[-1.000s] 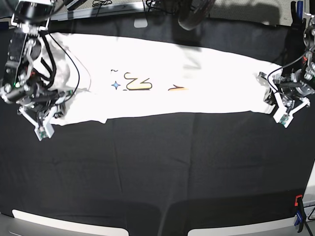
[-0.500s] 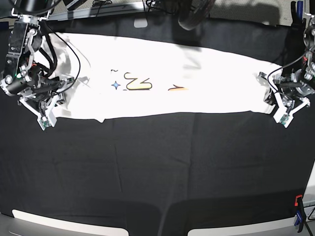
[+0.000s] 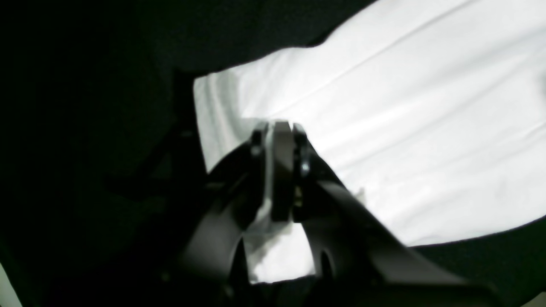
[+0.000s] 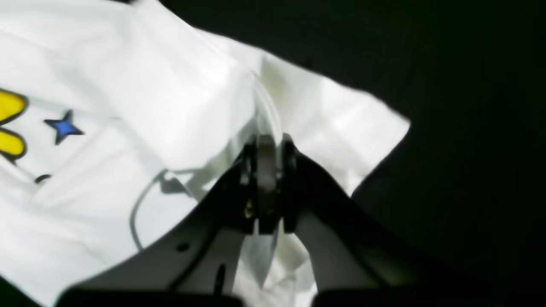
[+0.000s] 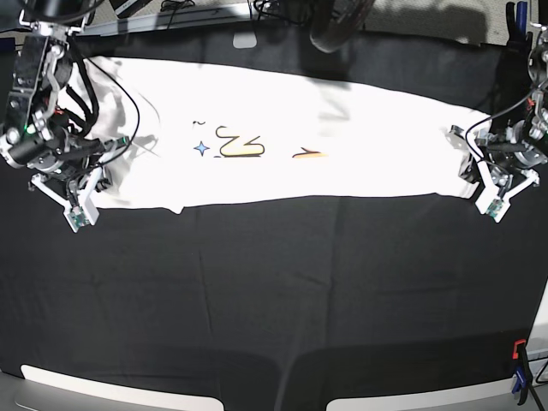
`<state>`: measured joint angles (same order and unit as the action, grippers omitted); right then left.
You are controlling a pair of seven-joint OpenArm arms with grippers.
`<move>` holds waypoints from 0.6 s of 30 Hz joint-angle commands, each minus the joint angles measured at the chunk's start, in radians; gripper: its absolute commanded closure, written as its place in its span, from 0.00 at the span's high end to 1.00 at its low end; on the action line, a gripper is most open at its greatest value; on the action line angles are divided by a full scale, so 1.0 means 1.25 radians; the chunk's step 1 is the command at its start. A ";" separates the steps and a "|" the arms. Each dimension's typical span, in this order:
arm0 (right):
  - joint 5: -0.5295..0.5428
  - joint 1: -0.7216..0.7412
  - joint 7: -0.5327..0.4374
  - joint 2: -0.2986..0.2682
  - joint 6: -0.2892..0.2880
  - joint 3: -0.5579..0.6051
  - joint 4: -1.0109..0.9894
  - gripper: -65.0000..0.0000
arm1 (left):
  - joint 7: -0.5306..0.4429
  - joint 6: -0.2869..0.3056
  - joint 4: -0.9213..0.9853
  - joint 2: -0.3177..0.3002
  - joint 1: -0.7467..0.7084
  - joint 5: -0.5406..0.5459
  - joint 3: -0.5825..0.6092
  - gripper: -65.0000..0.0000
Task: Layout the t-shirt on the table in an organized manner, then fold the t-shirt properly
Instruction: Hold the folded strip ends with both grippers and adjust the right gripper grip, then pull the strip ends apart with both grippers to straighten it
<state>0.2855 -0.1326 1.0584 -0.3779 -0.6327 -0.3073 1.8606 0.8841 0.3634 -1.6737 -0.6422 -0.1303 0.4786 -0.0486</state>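
The white t-shirt [image 5: 360,145] lies stretched in a long band across the far half of the black table [image 5: 274,291], print up, with a blue star [image 4: 64,127] and yellow letters showing. My right gripper [image 5: 110,158] is at the band's left end. The right wrist view shows it [image 4: 268,138] shut, with a fold of sleeve cloth [image 4: 149,85] pinched between its jaws. At the band's right end my left gripper [image 5: 467,158] holds the other edge; in its own view it [image 3: 279,128] is shut on the white cloth [image 3: 405,128].
An orange and blue clamp [image 5: 519,368] grips the table's near right corner. A dark round object [image 5: 338,26] hangs over the far edge, with cables beside it. White panels [image 5: 111,398] line the front edge. Bare black cloth fills the near half.
My right arm has shifted a little toward the far side, and its jaws came apart briefly and shut again on the sleeve. The left arm has stayed still.
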 commanded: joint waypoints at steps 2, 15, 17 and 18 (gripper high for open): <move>0.004 -0.023 -0.009 -0.010 -0.014 -0.004 0.063 0.00 | -0.014 -0.004 -0.013 -0.014 0.009 0.004 -0.009 0.00; -0.003 -0.183 -0.004 -0.010 -0.052 -0.004 0.124 0.00 | -0.042 -0.003 -0.013 -0.014 0.009 0.001 -0.009 0.00; -0.034 -0.219 -0.040 -0.010 -0.052 -0.004 0.125 0.00 | -0.077 0.008 -0.013 -0.014 0.009 0.001 -0.009 0.00; -0.060 -0.239 -0.060 -0.011 -0.052 -0.004 0.125 0.00 | -0.086 0.015 -0.013 -0.014 0.009 0.001 -0.009 0.00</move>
<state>0.2031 -0.4328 1.0107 -0.3794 -0.6964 -0.3065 1.9987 0.7895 0.3779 -1.6737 -0.6430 -0.1295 0.4744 -0.0486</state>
